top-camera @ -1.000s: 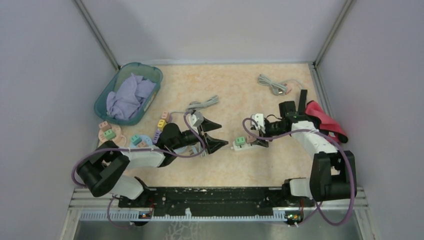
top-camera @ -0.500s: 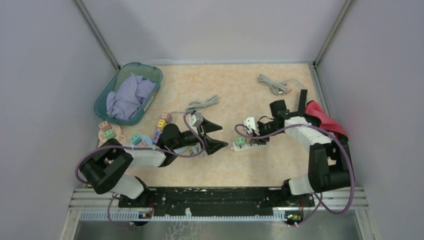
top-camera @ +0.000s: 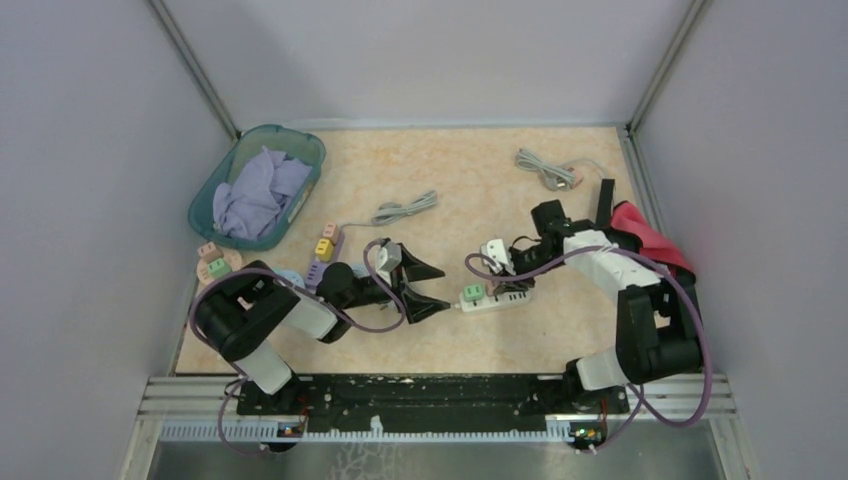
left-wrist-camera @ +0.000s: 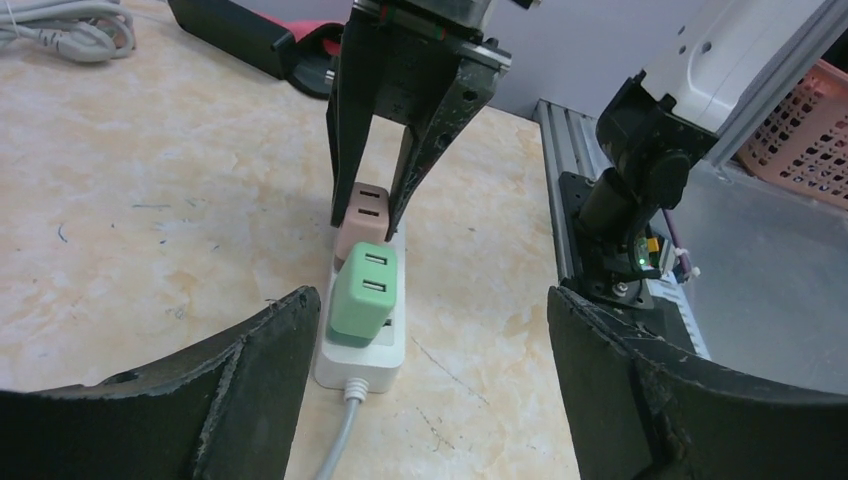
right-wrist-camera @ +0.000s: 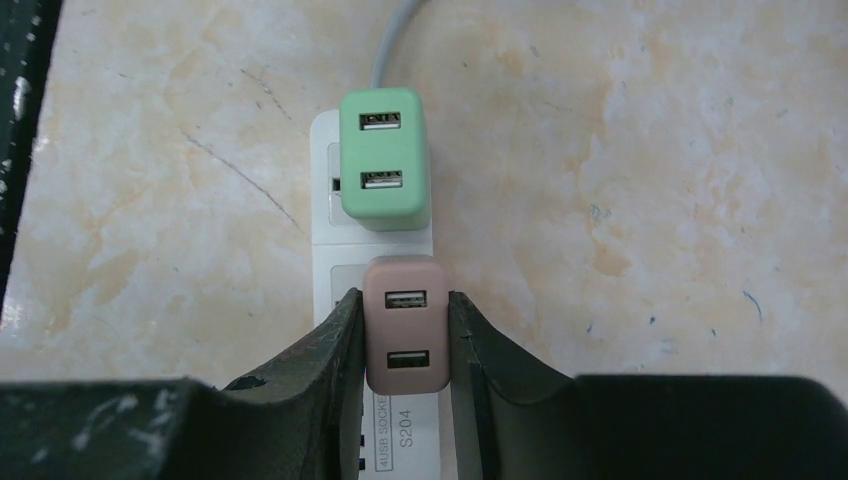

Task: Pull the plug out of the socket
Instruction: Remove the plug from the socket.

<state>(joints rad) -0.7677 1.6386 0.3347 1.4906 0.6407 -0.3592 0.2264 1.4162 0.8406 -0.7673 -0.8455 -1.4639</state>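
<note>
A white socket strip (top-camera: 510, 298) lies mid-table with a green plug (top-camera: 474, 292) near its cable end and a pink plug (right-wrist-camera: 406, 325) beside it. My right gripper (right-wrist-camera: 403, 297) comes down from above and is shut on the pink plug, one finger pressed on each side. The green plug (right-wrist-camera: 385, 160) is untouched. My left gripper (left-wrist-camera: 432, 300) is open wide and well above the table at the strip's cable end. It is gripping nothing.
A teal basket (top-camera: 305, 150) holding lilac cloth stands at the back left. Other strips with coloured plugs (top-camera: 325, 245) lie behind my left arm. Grey cable coils (top-camera: 405, 210) (top-camera: 548, 168) lie behind, and a red cloth (top-camera: 650, 240) lies by the right wall.
My right gripper has shut on the pink plug. My left arm has moved down and toward the front at the strip's cable end with its jaws narrowing slightly. The strip has shifted a little to the left.
</note>
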